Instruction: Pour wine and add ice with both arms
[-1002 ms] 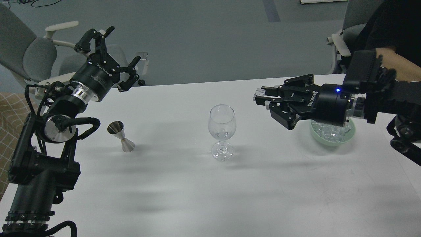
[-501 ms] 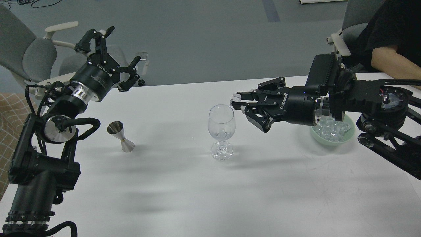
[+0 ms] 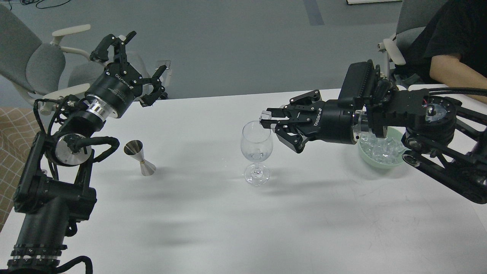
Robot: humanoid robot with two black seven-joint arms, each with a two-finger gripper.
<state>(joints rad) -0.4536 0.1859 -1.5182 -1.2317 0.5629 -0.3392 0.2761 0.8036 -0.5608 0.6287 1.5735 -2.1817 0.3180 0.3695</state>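
A clear stemmed wine glass [image 3: 257, 152] stands upright at the table's middle, with a little ice in its bowl. My right gripper [image 3: 267, 118] is shut on a clear ice cube [image 3: 266, 115] and holds it over the glass's right rim. A pale green bowl [image 3: 395, 160] with a heap of ice [image 3: 382, 148] sits at the right, partly hidden by my right arm. My left gripper [image 3: 131, 66] is open and empty, raised past the table's far left edge. A steel jigger [image 3: 139, 157] stands on the table below it.
The white table [image 3: 243, 220] fills the lower view. A grey office chair [image 3: 34, 64] stands at the far left behind my left arm. A person's bare arm [image 3: 452, 74] and another chair are at the far right corner.
My right gripper has carried the ice cube left from between the green bowl and the wine glass to the glass's rim. My left arm has shifted slightly to the right.
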